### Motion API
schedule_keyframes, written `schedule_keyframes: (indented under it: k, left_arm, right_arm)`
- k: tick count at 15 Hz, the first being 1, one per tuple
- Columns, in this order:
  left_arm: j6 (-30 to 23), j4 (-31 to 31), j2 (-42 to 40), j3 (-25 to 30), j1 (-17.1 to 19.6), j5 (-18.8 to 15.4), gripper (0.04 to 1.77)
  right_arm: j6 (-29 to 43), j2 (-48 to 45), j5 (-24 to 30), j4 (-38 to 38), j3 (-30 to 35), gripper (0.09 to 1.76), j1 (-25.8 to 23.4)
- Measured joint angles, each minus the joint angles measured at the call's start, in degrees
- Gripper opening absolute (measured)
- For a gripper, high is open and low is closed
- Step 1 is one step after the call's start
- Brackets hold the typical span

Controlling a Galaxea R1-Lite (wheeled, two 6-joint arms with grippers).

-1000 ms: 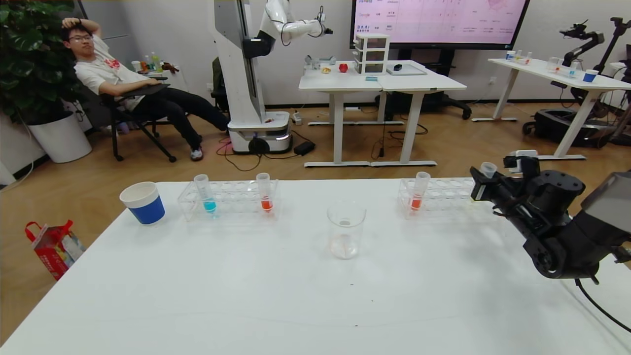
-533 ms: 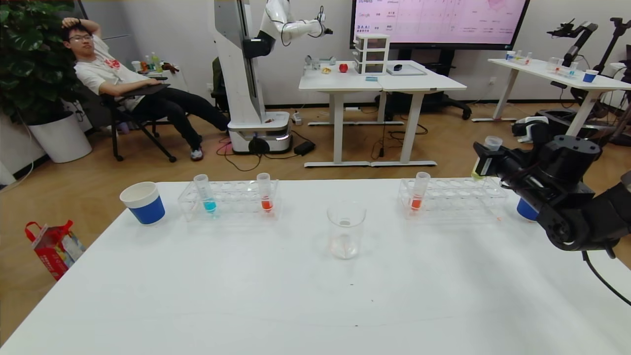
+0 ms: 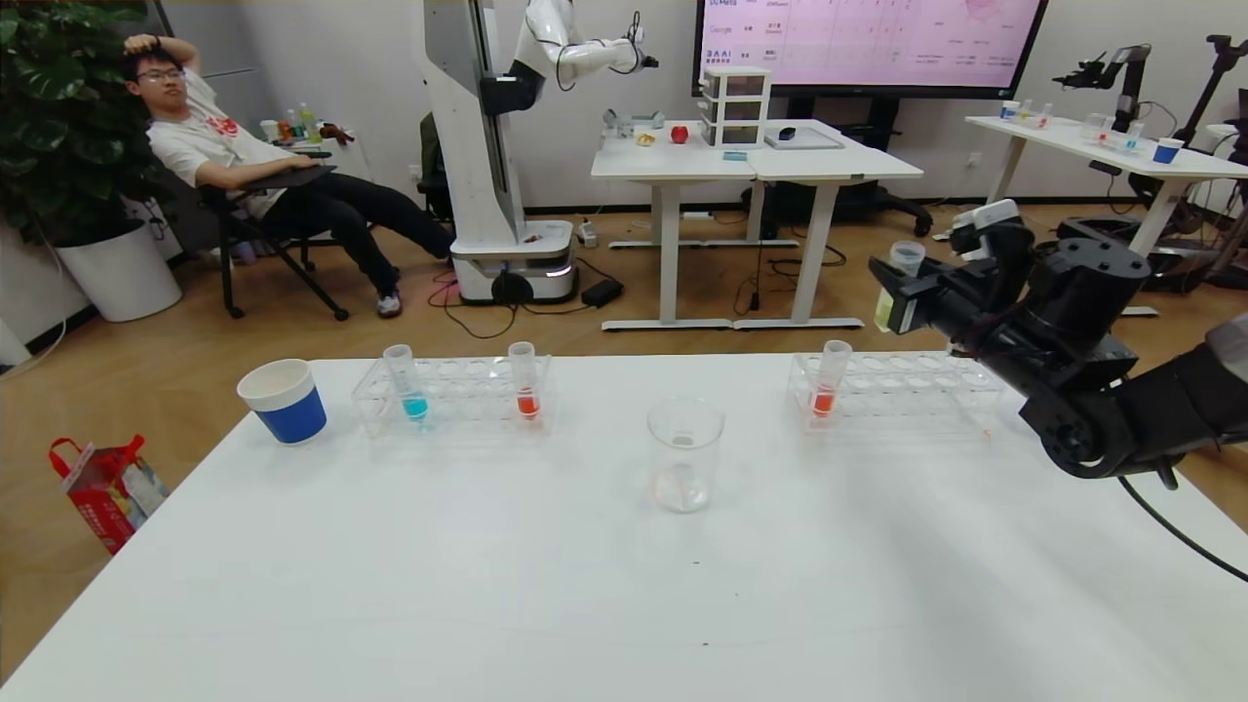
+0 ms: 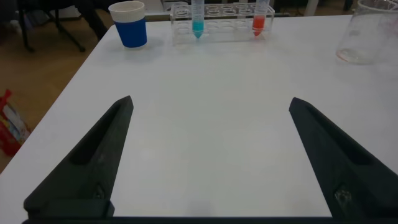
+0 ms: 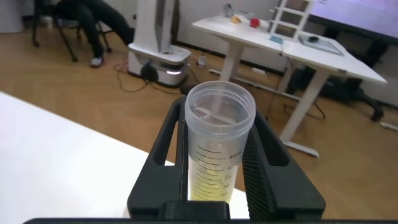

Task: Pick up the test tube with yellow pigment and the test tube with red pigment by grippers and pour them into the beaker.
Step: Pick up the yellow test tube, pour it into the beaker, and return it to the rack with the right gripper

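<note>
My right gripper is shut on the test tube with yellow pigment and holds it upright, high above the right rack. In the right wrist view the yellow tube stands clamped between the black fingers. One test tube with red pigment stands in the right rack, another in the left rack. The clear beaker stands mid-table, left of and nearer than the held tube. My left gripper is open and empty over the table's near left part.
A blue-liquid tube stands in the left rack. A blue paper cup stands at the far left of the white table. Beyond the table are a seated person, other robots and desks.
My right gripper has lifted the yellow tube up out of the right rack and carried it left. The left arm has not moved.
</note>
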Motion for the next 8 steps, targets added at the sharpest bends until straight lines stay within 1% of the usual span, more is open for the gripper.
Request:
schedule_keyframes:
  k: [2,4,5,8]
  left_arm:
    - [-0.02,0.0,0.0,0.0,0.0,0.02,1.75]
    - [0.0,0.02,0.0,0.0,0.02,0.02,1.75]
    - [-0.02,0.0,0.0,0.0,0.0,0.02,1.75]
    - [-0.02,0.0,0.0,0.0,0.0,0.02,1.75]
  right_arm:
    - [-3.77,0.35,3.45,0.17,-1.62,0.51,3.04]
    - [-7.33,1.58,4.19,0.0,-5.01,0.51,6.29]
    - [-10.36,2.43,4.96,-0.11,-6.72,0.51,7.73]
    - [-20.57,5.17,10.19,-0.22,-10.01,0.51,10.62]
